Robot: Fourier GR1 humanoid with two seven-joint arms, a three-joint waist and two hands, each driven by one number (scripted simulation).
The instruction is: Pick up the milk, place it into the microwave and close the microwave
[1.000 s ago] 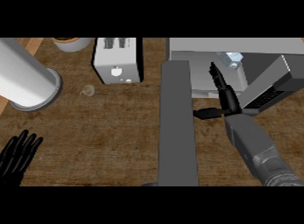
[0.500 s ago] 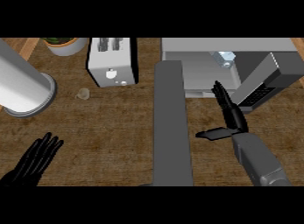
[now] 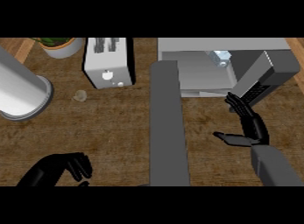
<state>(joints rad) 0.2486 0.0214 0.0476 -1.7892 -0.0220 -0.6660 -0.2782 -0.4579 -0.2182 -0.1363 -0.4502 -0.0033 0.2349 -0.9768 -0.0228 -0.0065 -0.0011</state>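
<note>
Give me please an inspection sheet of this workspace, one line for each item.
Surface: brown wooden counter.
Job's things: milk inside microwave; door open.
Clutter: toaster, plant pot, white cylinder, small pale object.
Robot hands: right robot hand open, near the microwave, holding nothing; left robot hand low at left, holding nothing.
Cables: nothing seen.
Surroundings: nothing seen.

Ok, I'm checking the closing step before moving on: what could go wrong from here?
The door stands wide open and the right hand lies open just in front of it, by the front of the microwave, so a swinging door could catch that arm. The milk sits inside; a bump might tip it.
</note>
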